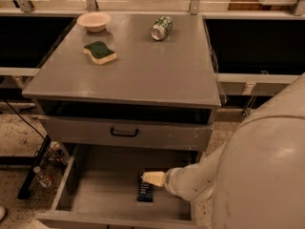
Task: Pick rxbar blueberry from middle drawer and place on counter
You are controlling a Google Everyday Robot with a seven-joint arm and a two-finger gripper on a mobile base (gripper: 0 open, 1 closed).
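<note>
The rxbar blueberry [145, 192], a dark flat bar, lies on the floor of the open middle drawer [100, 194], near its front right. My gripper [153, 178] reaches down into the drawer from the right. Its pale tip is right at the bar's far end, touching or just above it; I cannot tell which. The counter [157, 66] is the grey cabinet top above the drawers. My white arm fills the lower right of the view and hides the drawer's right side.
On the counter stand a pale bowl [94, 21], a green-topped yellow sponge [100, 52] and a tipped green can [161, 27]. A closed drawer front with a black handle [124, 132] sits above the open drawer. Cables and a bottle [41, 175] lie on the floor at left.
</note>
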